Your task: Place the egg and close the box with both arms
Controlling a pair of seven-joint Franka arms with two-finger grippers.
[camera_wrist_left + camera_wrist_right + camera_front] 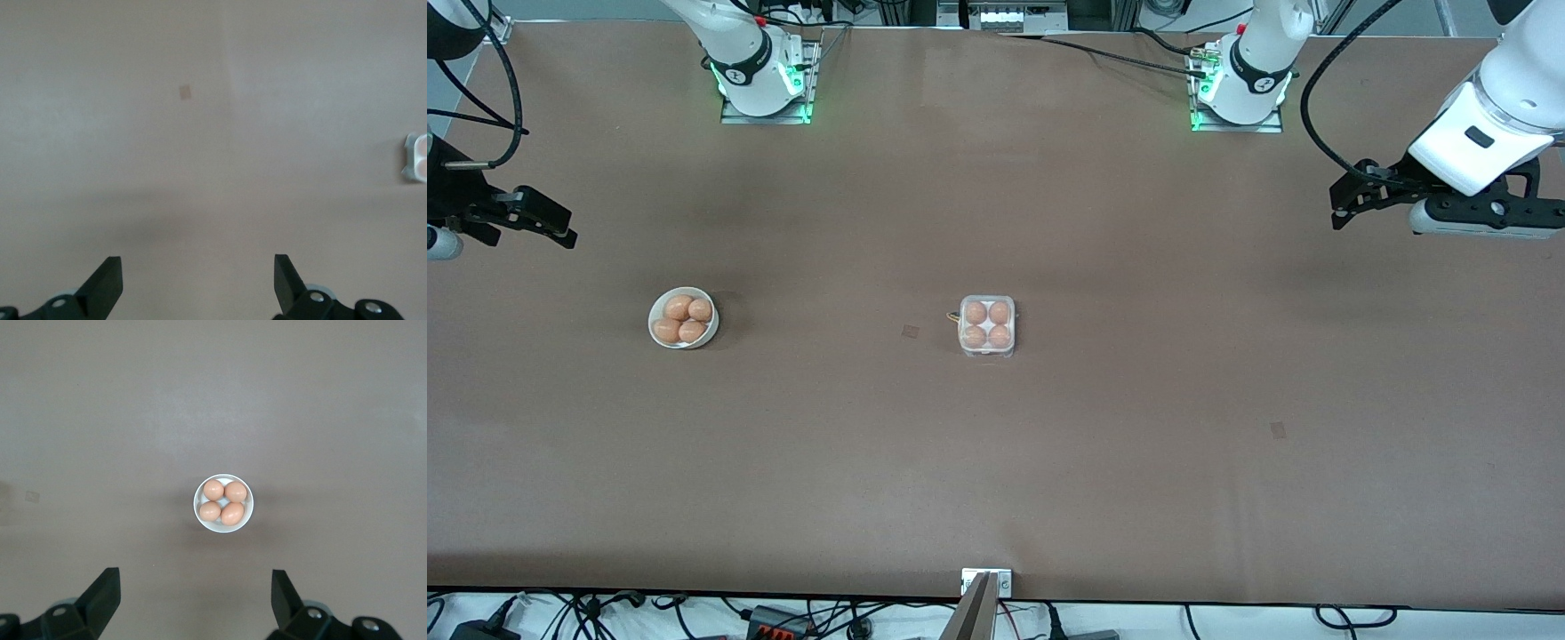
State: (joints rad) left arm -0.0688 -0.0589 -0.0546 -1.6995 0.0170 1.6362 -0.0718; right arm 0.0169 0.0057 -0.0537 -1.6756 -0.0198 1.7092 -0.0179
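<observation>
Evidently fragile, four eggs sit in the box (987, 300); grip the box rim lightly. Left gripper (199, 283) and right gripper (195, 600) hover wide open, empty.

my surface (1049, 462) looks matt brown; the box (987, 326) is glossy clear plastic, the eggs (976, 313) smooth, the bowl (660, 313) glazed white.

In the left wrist view the box (416, 157) is cut off by the right edge of the frame. In the front view the right end effector (560, 227) is partly cut off at the left edge, and whether the box's clear lid is latched is too small to tell.
</observation>
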